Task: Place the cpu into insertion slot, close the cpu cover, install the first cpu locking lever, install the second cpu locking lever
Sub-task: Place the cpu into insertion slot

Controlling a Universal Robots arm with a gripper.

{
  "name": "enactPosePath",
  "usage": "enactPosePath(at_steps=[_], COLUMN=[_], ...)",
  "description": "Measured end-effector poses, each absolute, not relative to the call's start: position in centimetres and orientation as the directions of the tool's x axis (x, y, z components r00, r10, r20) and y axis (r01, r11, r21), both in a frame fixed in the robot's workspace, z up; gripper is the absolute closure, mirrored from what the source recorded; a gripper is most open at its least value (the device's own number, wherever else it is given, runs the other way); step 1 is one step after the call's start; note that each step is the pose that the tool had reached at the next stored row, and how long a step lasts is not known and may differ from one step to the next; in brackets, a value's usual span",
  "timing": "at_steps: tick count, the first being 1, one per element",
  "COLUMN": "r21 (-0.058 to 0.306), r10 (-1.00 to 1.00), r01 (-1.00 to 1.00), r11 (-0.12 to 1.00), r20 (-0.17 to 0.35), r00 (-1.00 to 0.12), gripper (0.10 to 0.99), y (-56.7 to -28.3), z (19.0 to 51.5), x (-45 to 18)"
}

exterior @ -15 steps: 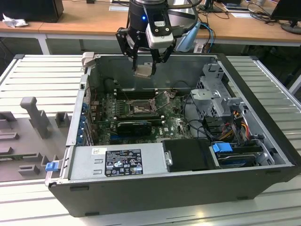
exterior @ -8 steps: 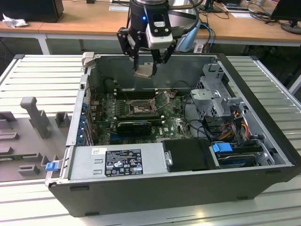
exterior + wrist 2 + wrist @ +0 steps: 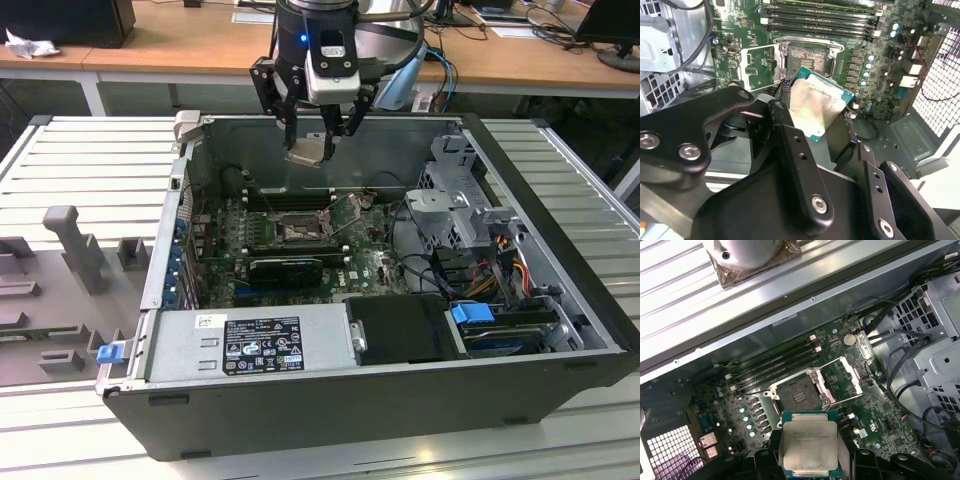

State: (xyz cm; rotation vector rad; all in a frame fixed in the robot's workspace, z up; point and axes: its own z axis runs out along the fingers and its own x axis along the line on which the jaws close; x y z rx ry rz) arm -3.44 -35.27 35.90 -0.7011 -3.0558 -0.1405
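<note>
1. At the exterior view's left, a grey moulded tray (image 3: 60,290) lies on the ribbed table (image 3: 95,150), just beside the open case (image 3: 350,410).
2. In the case's near left part sits the power supply (image 3: 250,345), with the green board (image 3: 225,250) behind it.
3. The gripper (image 3: 318,140) (image 3: 817,130) (image 3: 809,460) hangs over the far part of the case, clear of the board. Its fingers (image 3: 765,462) are narrowed onto the cpu (image 3: 306,152) (image 3: 815,107) (image 3: 809,444), clamping two opposite edges.
4. The cpu is in the air, tilted in the exterior view, with its silvery face showing in both wrist views. It is well apart from the board.
5. Below it, near the board's middle, the slot (image 3: 300,231) (image 3: 807,56) (image 3: 799,396) lies open with its dark centre bare.
6. The cover (image 3: 855,377) is open, off the slot and just beside it.
7. At the exterior view's right stand the drive cage (image 3: 450,190) and coloured cables (image 3: 510,260).
</note>
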Motion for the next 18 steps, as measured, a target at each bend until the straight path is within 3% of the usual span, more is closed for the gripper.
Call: enactPosePath(at_steps=[18], r21=[0.086], r10=[0.548], r01=[0.548], r11=[0.832], r20=[0.023], r00=[-0.836], gripper=[0.557], y=[-35.27], z=[35.90], x=[-3.44])
